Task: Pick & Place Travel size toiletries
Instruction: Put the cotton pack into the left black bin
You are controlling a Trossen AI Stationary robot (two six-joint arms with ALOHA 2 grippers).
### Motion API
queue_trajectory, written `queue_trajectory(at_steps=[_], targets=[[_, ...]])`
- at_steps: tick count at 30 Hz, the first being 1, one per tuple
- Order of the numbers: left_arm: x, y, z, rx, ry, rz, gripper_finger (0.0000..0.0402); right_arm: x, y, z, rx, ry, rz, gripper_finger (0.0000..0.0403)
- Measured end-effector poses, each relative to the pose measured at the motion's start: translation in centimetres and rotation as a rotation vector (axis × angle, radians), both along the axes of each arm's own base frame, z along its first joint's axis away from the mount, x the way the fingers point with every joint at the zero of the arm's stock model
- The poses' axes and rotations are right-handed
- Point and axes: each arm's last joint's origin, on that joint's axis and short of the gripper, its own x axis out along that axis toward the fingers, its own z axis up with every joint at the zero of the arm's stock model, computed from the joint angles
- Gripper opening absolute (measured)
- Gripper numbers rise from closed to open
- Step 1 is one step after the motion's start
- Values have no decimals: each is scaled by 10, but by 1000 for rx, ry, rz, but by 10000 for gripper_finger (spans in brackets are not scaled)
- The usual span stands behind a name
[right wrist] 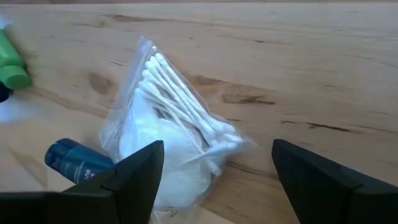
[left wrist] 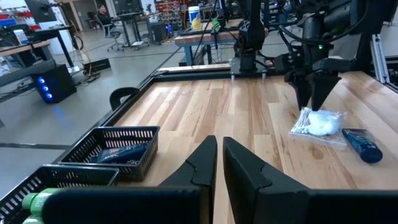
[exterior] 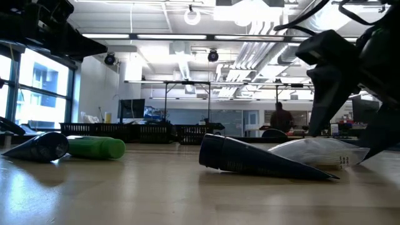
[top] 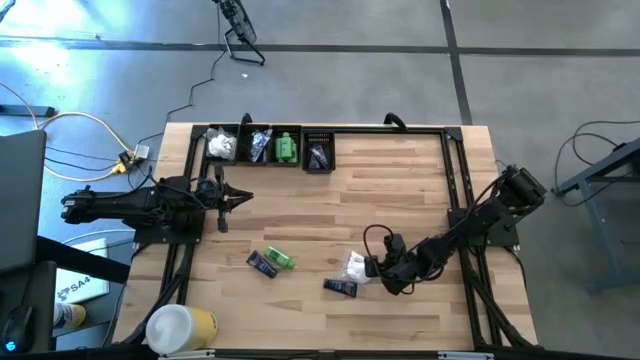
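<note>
Lower the wide-open right gripper (right wrist: 214, 180) squarely astride the white plastic-wrapped packet (right wrist: 171, 130), clear of the dark blue tube (right wrist: 74, 163), then close gently; left gripper (left wrist: 219, 165) shut, waiting.

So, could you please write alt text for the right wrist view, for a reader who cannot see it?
A clear plastic bag of cotton swabs lies on the wooden table, just ahead of the right gripper, whose two dark fingers stand wide open. A dark blue tube lies beside the bag, and a green bottle shows at the edge.
</note>
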Motion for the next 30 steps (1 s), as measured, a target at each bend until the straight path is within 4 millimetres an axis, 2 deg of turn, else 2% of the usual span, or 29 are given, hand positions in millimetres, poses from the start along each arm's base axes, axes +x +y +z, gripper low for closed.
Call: queue_trajectory(at_steps=[7, 14, 20, 24, 30], targets=[[0, 0, 0, 0, 0, 1, 22, 2, -1, 1, -42, -37, 2, 293], [0, 0, 0, 0, 0, 2, 22, 12, 0, -12, -53, -50, 3, 293], [0, 0, 0, 1, 0, 5, 22, 17, 2, -11, -75, -103, 36, 289], [0, 0, 0, 0, 0, 5, 22, 18, 2, -11, -72, -102, 55, 262], [0, 0, 0, 0, 0, 4, 22, 17, 2, -12, -69, -98, 58, 199]])
